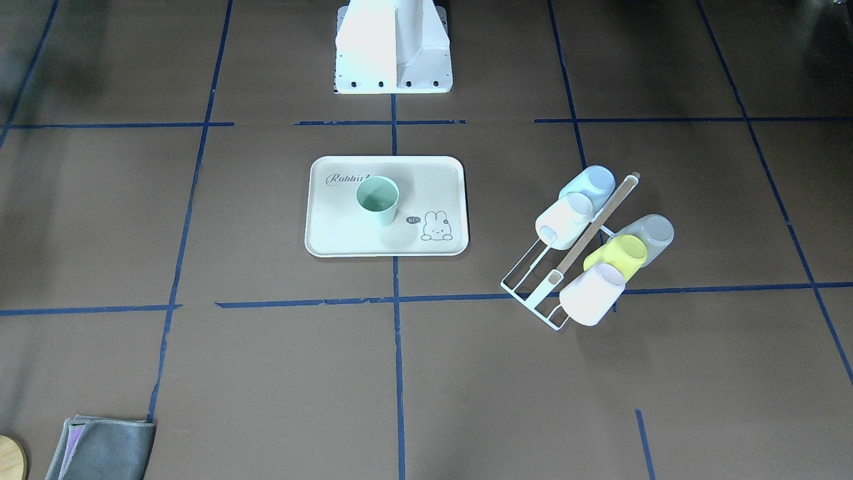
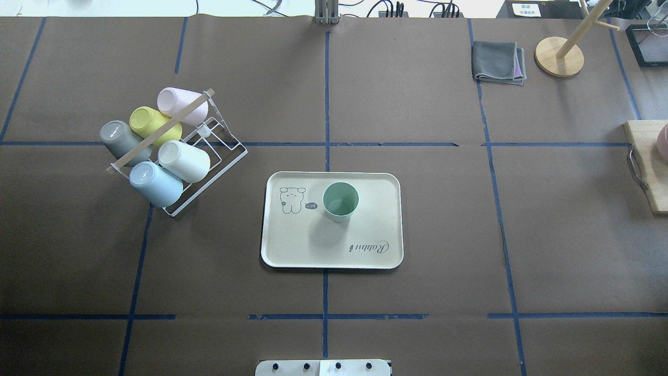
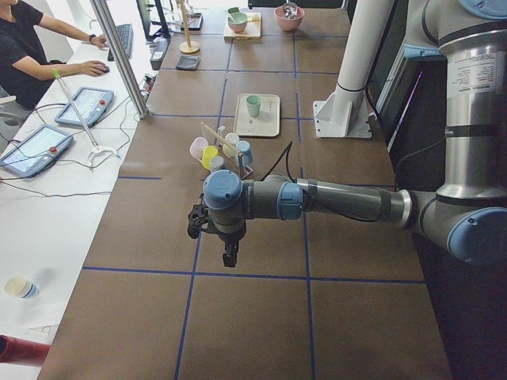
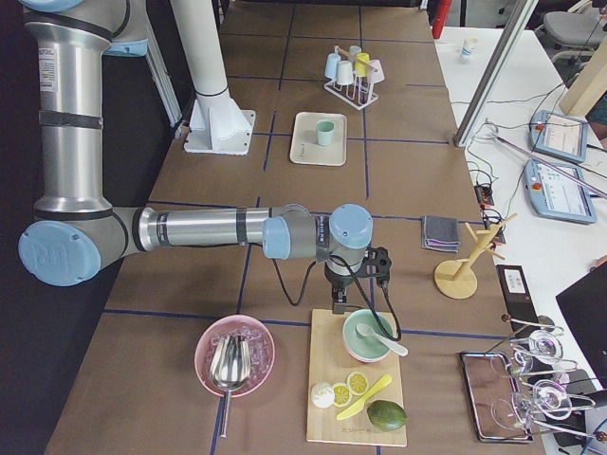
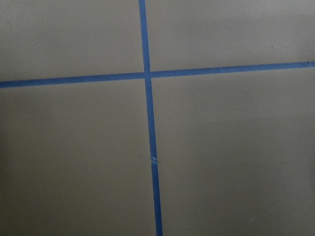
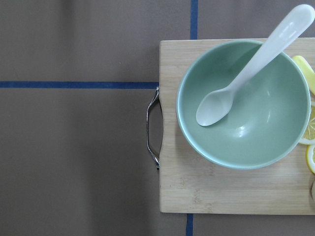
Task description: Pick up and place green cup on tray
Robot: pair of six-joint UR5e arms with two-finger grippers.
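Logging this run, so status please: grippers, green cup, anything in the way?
Left gripper and right gripper out at table ends, open or shut unclear. Green cup upright on tray. Cup rack stands apart.

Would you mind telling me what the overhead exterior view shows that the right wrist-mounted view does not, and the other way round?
Only the overhead view shows the green cup standing upright on the tray, the rack of cups, the grey cloth and the wooden stand. Only the wrist view shows the green bowl, the white spoon resting in it and lemon slices. Both show the wooden board with its metal handle and the brown table with blue tape.
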